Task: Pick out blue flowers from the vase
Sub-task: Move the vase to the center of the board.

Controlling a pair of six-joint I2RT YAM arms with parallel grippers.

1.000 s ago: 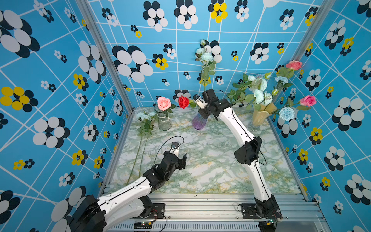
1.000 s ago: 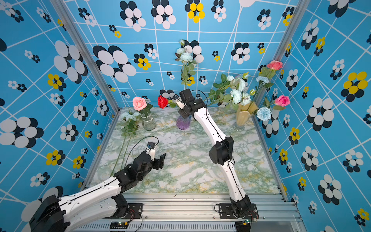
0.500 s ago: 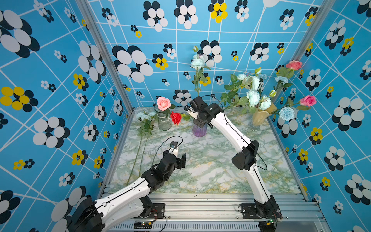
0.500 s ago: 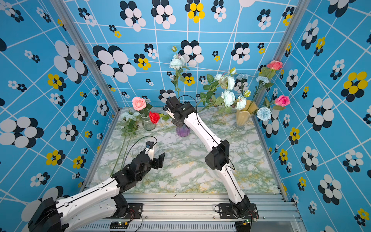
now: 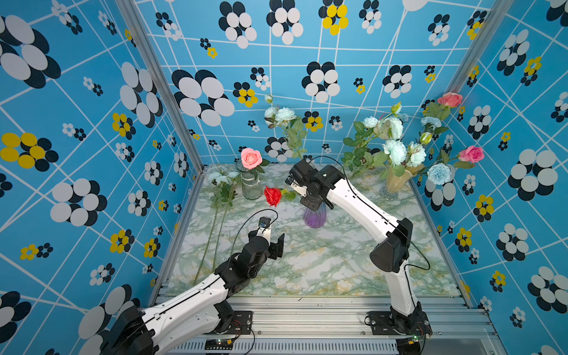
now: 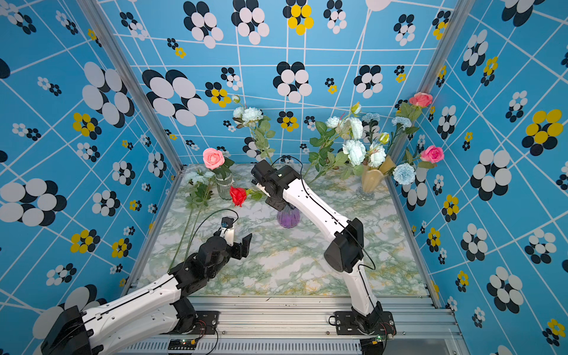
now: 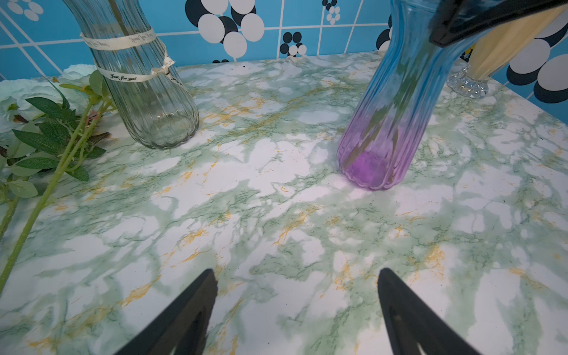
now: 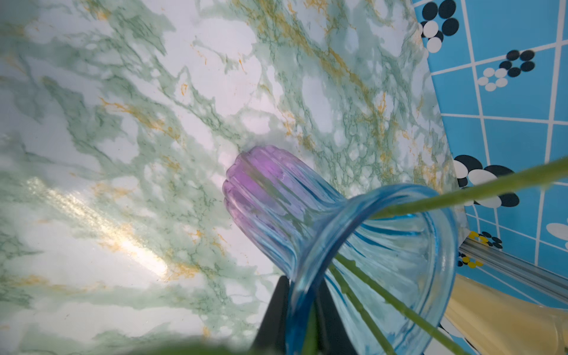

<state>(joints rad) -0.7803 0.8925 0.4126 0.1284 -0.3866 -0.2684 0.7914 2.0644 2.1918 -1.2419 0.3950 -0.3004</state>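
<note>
left jaws: released and spread wide. the left wrist view shows the left gripper [image 7: 296, 276] low over bare surface [image 7: 276, 215]. both top views place it [image 5: 273, 239] near the front, well apart from every vase.
right jaws: the right wrist view shows the right gripper [image 8: 302, 307] close up. it is clenched across the lip of the purple vase [image 8: 270, 196], with a green stem in the same narrow gap. whether the stem is pinched too, i cannot tell.
purple vase: in both top views its mouth is hidden under the right gripper [image 5: 292, 183]. the left wrist view shows it [image 7: 384, 138] leaning, with stems inside.
raised blue flower: bloom [image 5: 281, 114] high above the right gripper, against the back wall; seen in the top views only.
loose blue flowers: two long stems lie along the left edge of the surface [image 5: 222, 179]. the left wrist view shows their leaves and pale bloom [image 7: 40, 92] just beside the clear vase [image 7: 147, 101].
bunched blue flowers: [image 5: 395, 150] leaning from the purple vase, in front of the yellow vase [image 5: 396, 181] at back right.
red rose: [image 5: 272, 195] hangs sideways between the clear vase and the purple vase; seen in the top views only.
ribbon: its "just for you" lettering [image 7: 123, 77] is legible only in the left wrist view.
</note>
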